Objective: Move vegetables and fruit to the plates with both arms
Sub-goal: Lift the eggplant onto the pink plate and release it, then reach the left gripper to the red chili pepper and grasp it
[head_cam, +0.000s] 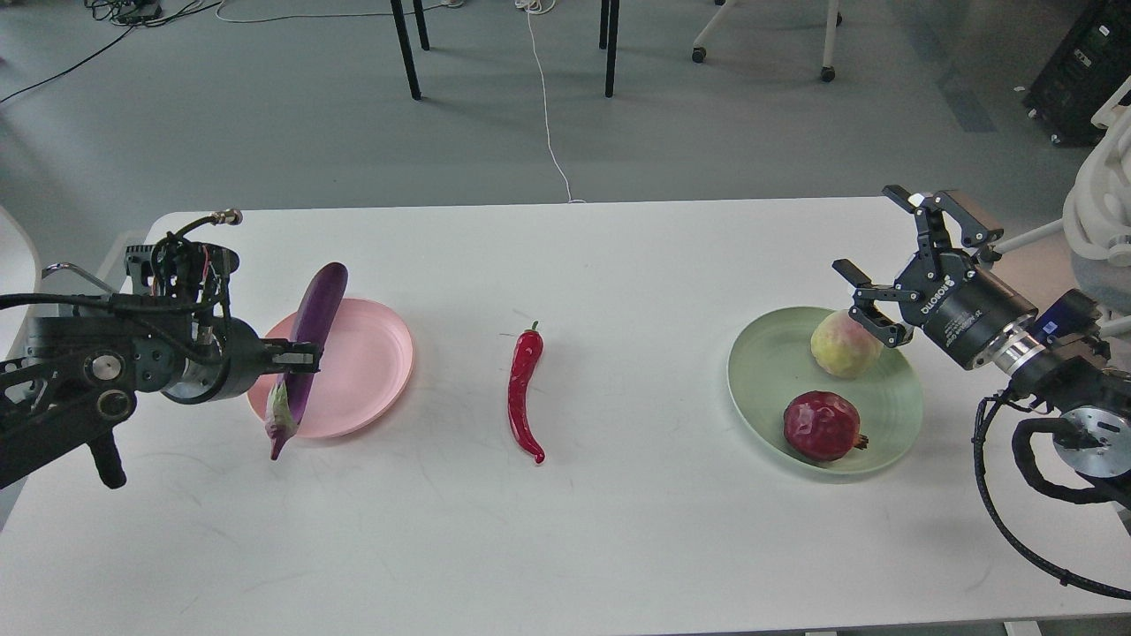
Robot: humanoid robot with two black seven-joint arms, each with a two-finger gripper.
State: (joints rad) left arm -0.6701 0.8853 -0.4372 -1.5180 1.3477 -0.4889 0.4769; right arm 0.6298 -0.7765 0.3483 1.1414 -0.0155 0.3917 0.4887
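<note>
Left gripper (pixel 296 358) clamped on the eggplant (pixel 309 340), held roughly level over the pink plate (pixel 371 371): long axis running roughly front to back, purple tip away, green stem cap by the plate's near-left rim. Chili pepper (pixel 525 393) flat on the table between the plates, long axis running front to back, stem at the far end, pointed tip toward the front.

Right gripper (pixel 884 265) spread wide, holding nothing, just beside the peach (pixel 844 344). Peach and pomegranate (pixel 822 426) both in the green plate (pixel 760 371).

Count: two plates, two vegetables, two fruits.
</note>
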